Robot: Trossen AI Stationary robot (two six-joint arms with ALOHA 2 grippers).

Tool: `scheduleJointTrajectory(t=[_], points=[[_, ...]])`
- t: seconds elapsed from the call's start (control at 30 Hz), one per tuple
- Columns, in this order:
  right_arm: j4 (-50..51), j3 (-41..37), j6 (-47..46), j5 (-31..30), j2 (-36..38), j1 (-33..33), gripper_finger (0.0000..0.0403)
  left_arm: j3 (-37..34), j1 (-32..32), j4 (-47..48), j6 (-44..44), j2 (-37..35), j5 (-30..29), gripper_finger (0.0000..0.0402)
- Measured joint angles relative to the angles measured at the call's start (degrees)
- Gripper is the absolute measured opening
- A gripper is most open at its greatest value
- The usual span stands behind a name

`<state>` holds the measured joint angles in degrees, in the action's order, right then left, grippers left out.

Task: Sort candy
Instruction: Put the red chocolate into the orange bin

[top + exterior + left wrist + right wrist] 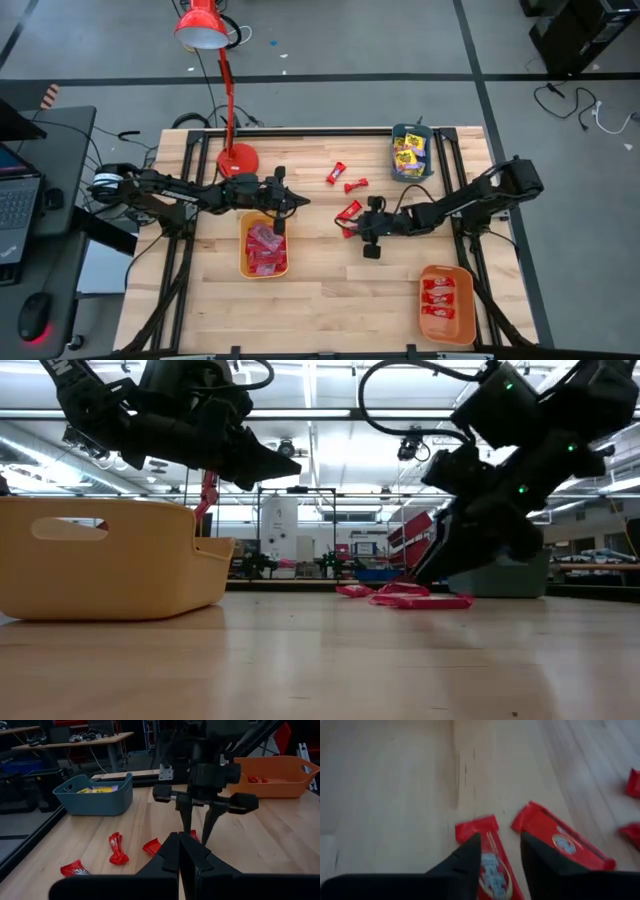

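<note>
From above, the wooden table (330,300) carries three trays. An orange tray (264,247) of pinkish-red candy sits at about nine o'clock from the table's middle, and the left gripper (283,205) hangs over its far edge, jaws pressed together and empty. A teal tray (411,153) with yellow candy stands at one o'clock near the far edge. A second orange tray (445,303) holding red candy lies at five o'clock. The right gripper (358,225) is down at the table's middle over a small cluster of red candy (350,210). Two more red sweets (345,179) lie at twelve o'clock from that cluster. A red lamp (212,60) stands at the far left corner.

At table height, the near orange tray fills the nine o'clock side, with the left gripper (265,465) above it. The right gripper (440,565) reaches down at three o'clock to the red sweets lying flat on the wood.

The left wrist camera looks past its own closed jaws at the right gripper (199,827), whose jaws are spread and pointing down at a red sweet. Three more red sweets lie at eight o'clock from it.

The right wrist camera shows its jaws spread astride one red candy (487,857) lying flat on the table, not pinching it. Another red candy (560,837) lies just beside it at two o'clock.
</note>
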<state>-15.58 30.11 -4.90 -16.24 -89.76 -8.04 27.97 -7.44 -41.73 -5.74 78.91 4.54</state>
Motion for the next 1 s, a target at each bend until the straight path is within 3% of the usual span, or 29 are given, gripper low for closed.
scheduleJointTrajectory(t=[0.13,0.3,0.53,0.73,1.0], points=[[-6.0,0.02,0.61,1.08,-3.15,0.4,0.0164,-0.01,0.0,0.11,0.0,-0.02,0.0,0.0002],[-6.67,0.02,1.4,1.37,-5.32,0.4,0.021,-0.01,0.0,0.17,0.0,-0.02,0.0,0.0002],[-7.58,0.2,0.29,1.64,-8.75,0.42,0.0237,0.0,0.01,0.28,0.0,-0.02,0.02,0.0002],[-5.88,0.31,-3.59,3.65,-9.09,0.46,0.0212,0.0,0.01,0.32,0.0,-0.02,0.02,0.0002],[-5.24,0.26,-4.32,5.36,-9.09,0.46,0.0116,-0.01,0.0,0.43,0.0,-0.02,0.01,0.0002]])
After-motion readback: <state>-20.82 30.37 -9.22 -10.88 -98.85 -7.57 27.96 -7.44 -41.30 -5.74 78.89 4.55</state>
